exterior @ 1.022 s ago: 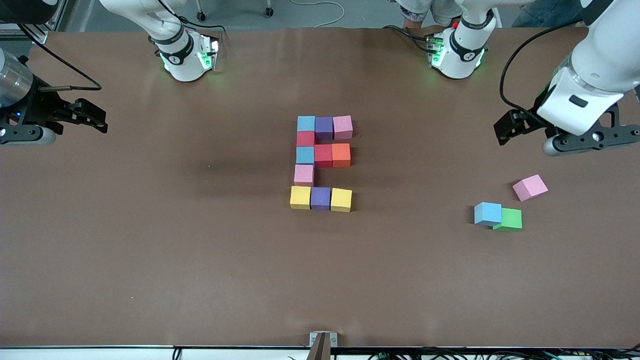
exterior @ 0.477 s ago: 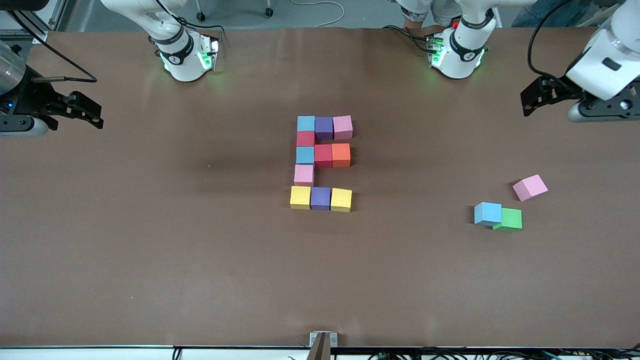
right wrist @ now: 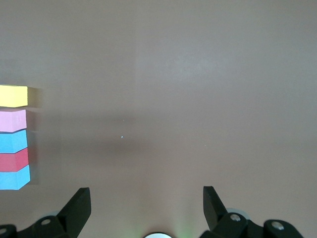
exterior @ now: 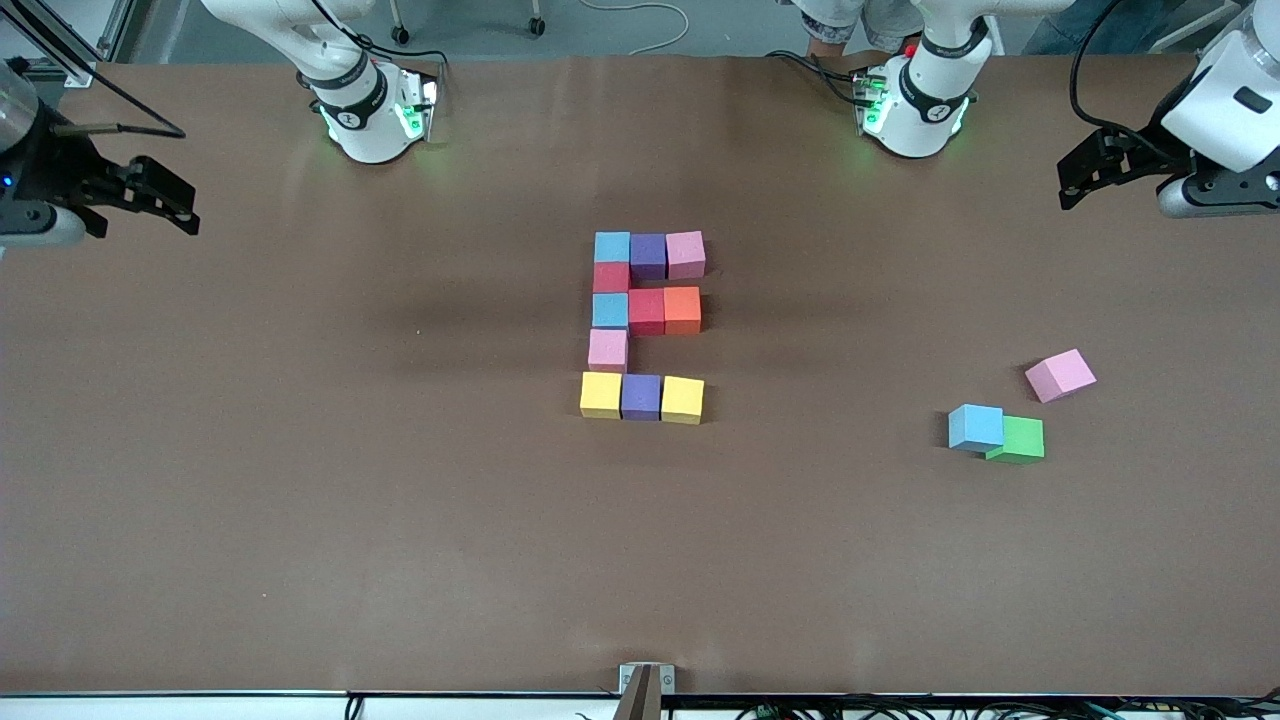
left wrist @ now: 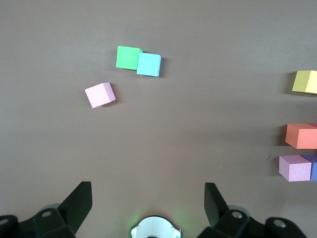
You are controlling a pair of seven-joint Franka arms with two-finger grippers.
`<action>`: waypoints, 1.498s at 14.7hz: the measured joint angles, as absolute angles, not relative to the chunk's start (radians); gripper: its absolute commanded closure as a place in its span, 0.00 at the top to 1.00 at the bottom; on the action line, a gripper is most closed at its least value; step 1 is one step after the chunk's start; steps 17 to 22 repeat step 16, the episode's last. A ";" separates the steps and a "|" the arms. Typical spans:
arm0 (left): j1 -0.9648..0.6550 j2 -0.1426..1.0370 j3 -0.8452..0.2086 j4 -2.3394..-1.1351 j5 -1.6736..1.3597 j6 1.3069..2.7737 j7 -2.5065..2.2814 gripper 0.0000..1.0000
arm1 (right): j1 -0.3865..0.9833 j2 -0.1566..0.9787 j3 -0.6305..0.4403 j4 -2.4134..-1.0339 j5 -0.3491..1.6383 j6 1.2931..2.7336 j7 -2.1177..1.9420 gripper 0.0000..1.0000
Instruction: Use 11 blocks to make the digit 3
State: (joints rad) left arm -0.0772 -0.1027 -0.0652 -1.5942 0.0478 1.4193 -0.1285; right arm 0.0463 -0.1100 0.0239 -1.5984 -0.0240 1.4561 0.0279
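Grippers hang high with nothing in them: the left gripper (exterior: 1085, 170) spread wide over the left arm's end of the table (exterior: 300, 520), the right gripper (exterior: 160, 195) spread wide over the right arm's end. The digit 3 (exterior: 645, 325), 11 touching blocks, sits mid-table. A pink cube (exterior: 1061, 375), blue cube (exterior: 975, 427) and green cube (exterior: 1021, 439) lie near the left arm's end.

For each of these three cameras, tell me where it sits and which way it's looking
Front view: high across the table, facing both arm bases; shows the digit 3, left gripper, right gripper.
Left wrist view: looks down past its open fingers at the loose pink cube.
Right wrist view: looks down past its open fingers at mostly bare table.
Shared: the figure's edge cubes.
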 measured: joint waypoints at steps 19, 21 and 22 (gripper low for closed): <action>0.036 -0.105 -0.178 -1.600 -0.003 1.472 -0.193 1.00 | 0.015 -0.149 -0.008 -1.619 0.017 1.438 -0.002 1.00; 0.036 -0.105 -0.178 -1.600 -0.003 1.472 -0.193 1.00 | 0.015 -0.149 -0.008 -1.619 0.017 1.438 -0.002 1.00; 0.036 -0.105 -0.178 -1.600 -0.003 1.472 -0.193 1.00 | 0.015 -0.149 -0.008 -1.619 0.017 1.438 -0.002 1.00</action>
